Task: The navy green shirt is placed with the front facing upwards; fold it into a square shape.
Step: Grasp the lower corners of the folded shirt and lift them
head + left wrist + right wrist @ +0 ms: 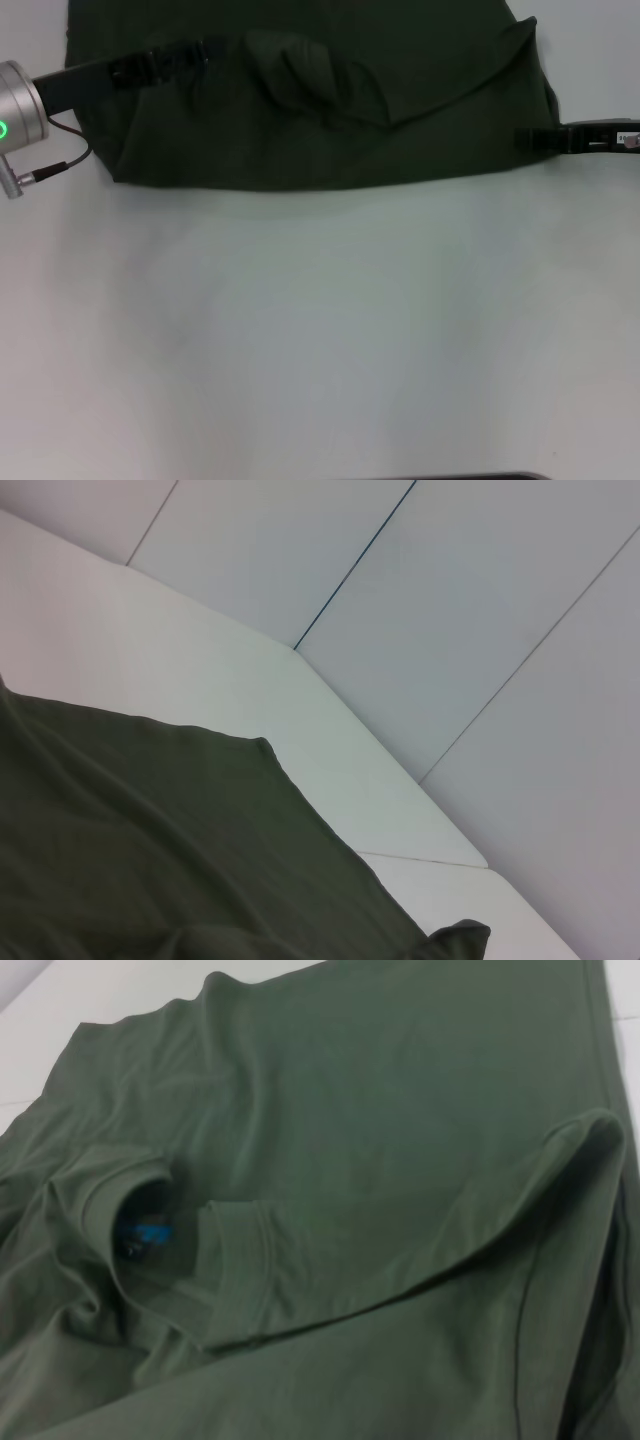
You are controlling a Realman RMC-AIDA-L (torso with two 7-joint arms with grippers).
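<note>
Navy green shirt (320, 110) lies at the far side of the white table (320, 330), bunched and partly folded, running off the top of the head view. Near hem is a fairly straight line across the table; all the table on my side of it is bare. A flap of fabric is folded over on the right half, its edge running diagonally down toward the middle. A rumpled lump sits just left of centre.

My left gripper (205, 48) reaches in from the left, over the shirt's upper left part, black fingers on the cloth or somewhere above it, can't tell which. Can't tell if they're spread or pinching fabric, dark on dark. The silver wrist with a green light and a cable sits at the left edge, beside the shirt.

My right gripper (530, 138) comes in from the right, low, at the shirt's right edge near the hem. Fingertips look touching or just beside the fabric; can't tell which, and can't tell whether the fingers are apart or together.

Left wrist view: shirt (150, 840) with a cloth corner on the table (150, 640), pale wall panels behind. No fingers visible.

Right wrist view: shirt (380, 1160) fills it, wrinkled. Ribbed collar opening (140, 1215) with blue print inside, a hemmed sleeve edge just beside it, a folded-over layer crossing on top. No lettering visible.
</note>
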